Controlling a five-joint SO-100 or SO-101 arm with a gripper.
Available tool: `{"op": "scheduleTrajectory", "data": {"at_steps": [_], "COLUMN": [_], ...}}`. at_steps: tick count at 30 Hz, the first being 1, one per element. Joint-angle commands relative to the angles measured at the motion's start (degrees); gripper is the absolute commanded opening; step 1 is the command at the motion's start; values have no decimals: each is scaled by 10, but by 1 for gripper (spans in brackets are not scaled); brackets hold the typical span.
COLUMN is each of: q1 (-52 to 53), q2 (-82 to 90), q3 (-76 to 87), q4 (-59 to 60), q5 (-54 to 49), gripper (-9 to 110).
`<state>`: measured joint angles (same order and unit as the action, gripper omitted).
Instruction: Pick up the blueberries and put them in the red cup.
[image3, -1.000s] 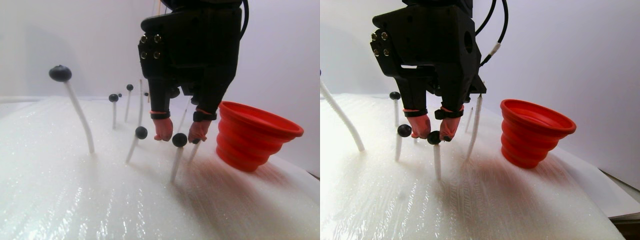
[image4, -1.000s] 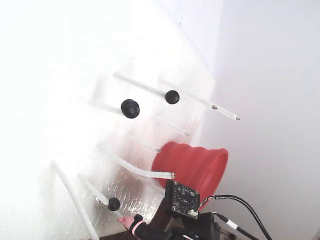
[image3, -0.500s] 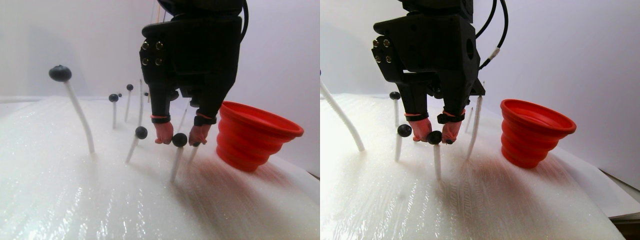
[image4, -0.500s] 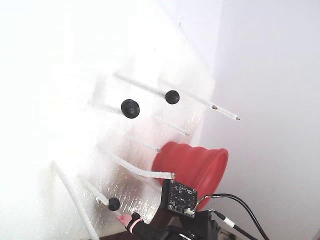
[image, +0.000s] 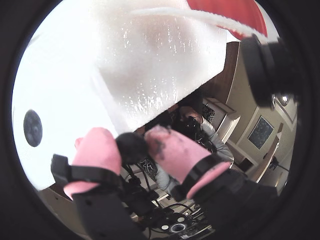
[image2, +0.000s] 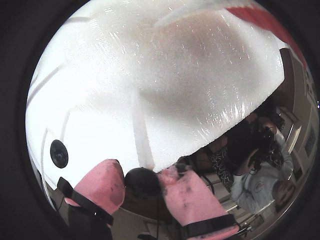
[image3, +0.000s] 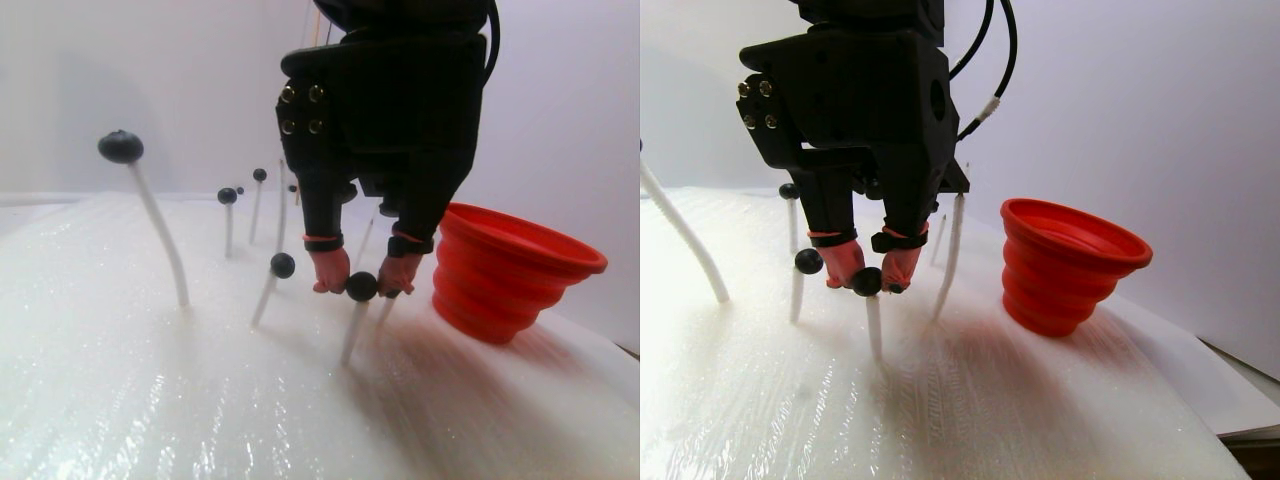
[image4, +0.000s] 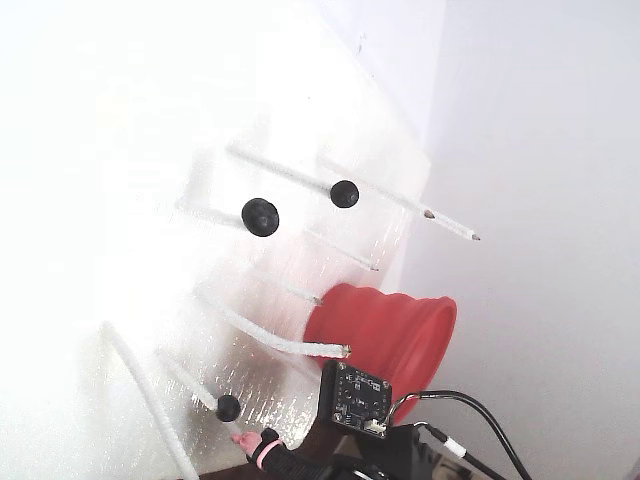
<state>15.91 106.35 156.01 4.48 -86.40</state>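
Observation:
Both pink pads of my black gripper (image3: 364, 278) press on a small blue-black blueberry (image3: 361, 287) that sits atop a thin white rod (image3: 350, 335). Both wrist views show that blueberry (image: 131, 147) (image2: 142, 182) squeezed between the fingers, gripper (image: 131, 142) (image2: 142, 177). The red cup (image3: 505, 270) stands tilted just right of the gripper in the stereo pair view, and shows again in the fixed view as the red cup (image4: 385, 335). More blueberries on rods stand to the left: one close by (image3: 283, 265), one tall (image3: 120, 147), and others farther back (image3: 227, 195).
Everything stands on a white foam sheet (image3: 200, 400) stuck with several white rods, some bare (image4: 450, 225). Three blueberries (image4: 260, 216) (image4: 344, 193) top rods in the fixed view. A black cable (image3: 985, 100) hangs behind the arm. The foam's edge drops off at the right (image3: 1230, 430).
The gripper has come down slightly, so the blueberry now lies level with the fingertips instead of just below them. The cup and other blueberries have not moved.

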Motion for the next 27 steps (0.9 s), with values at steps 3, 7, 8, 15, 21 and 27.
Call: {"op": "scheduleTrajectory", "data": {"at_steps": [3, 7, 8, 15, 21, 27], "q1": [25, 25, 25, 26, 23, 12], "q2": [12, 9, 9, 6, 10, 39], "q3": [6, 4, 4, 0, -5, -5], "q4": [-7, -7, -8, -9, -9, 16], "q5": [-6, -5, -5, -6, 0, 11], "gripper": [13, 12, 11, 11, 10, 9]}}
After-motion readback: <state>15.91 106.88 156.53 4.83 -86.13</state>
